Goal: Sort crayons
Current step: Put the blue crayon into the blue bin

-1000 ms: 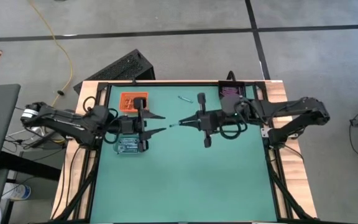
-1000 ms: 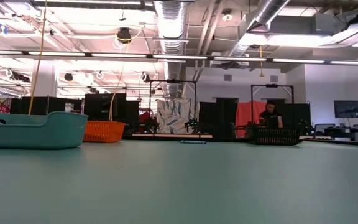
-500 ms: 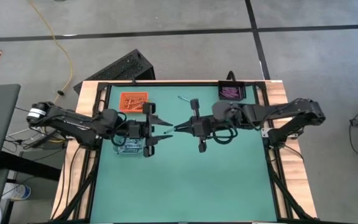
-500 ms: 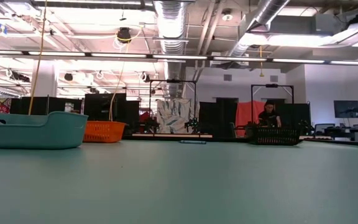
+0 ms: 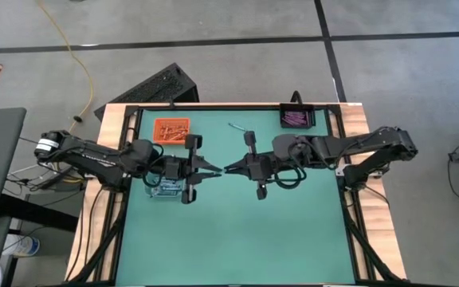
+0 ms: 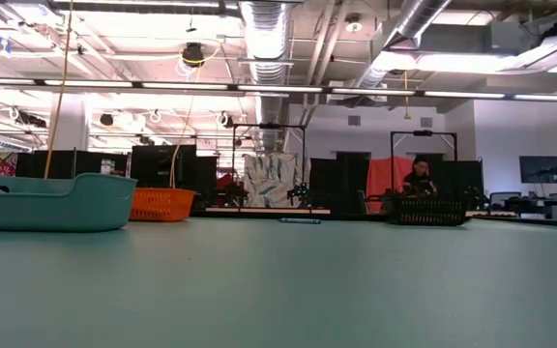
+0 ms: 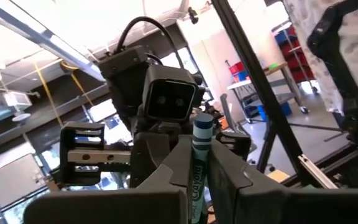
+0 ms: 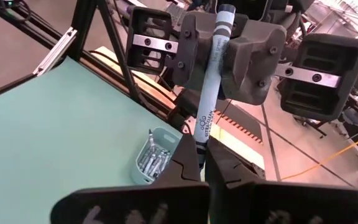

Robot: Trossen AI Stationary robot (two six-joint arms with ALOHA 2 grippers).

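From above, the left gripper [image 5: 215,169] and right gripper [image 5: 229,168] meet tip to tip mid-table. In the right wrist view, one blue-grey crayon [image 8: 209,93] spans both, its length running finger to finger, pinched at each end.

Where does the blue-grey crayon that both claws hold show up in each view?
High view: blue-grey crayon near the table's middle, between left claw and right claw.
Low view: not in it.
Left wrist view: centre, upright.
Right wrist view: centre, slanting up into the left claw.
Shared landmark: pale blue tray, seen in the high, low and right wrist views.
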